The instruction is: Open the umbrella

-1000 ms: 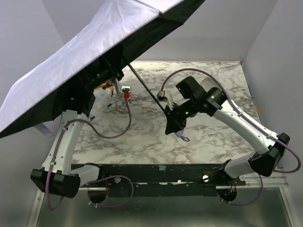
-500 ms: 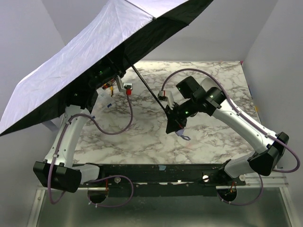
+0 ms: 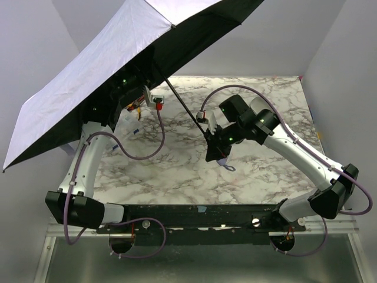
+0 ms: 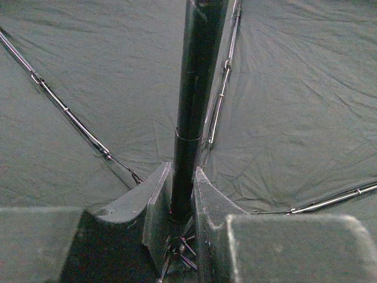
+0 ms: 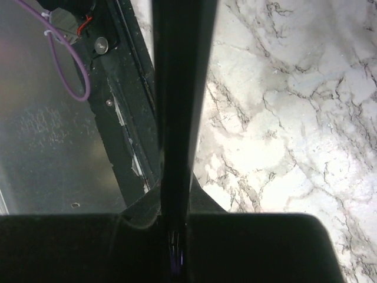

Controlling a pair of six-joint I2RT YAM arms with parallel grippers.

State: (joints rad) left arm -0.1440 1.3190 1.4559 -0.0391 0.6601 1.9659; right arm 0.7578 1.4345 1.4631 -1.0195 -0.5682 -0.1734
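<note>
Nearest me, the right gripper (image 3: pixel 215 151) is clamping the low end of the thin black shaft (image 3: pixel 185 115) above the veined marble table (image 3: pixel 271 177). In its wrist view the rod is sitting pinched between dark fingers (image 5: pixel 141 212). A small lavender loop (image 3: pixel 227 170) is dangling just beneath. Farther up, the left gripper (image 4: pixel 182 177) is squeezing the glossy telescopic tube from both sides, under the canopy. The umbrella (image 3: pixel 106 76) is standing open, tilting left. I am seeing smooth pale lavender cloth outside and matte black lining with thin metal ribs (image 4: pixel 70 115) inside.
</note>
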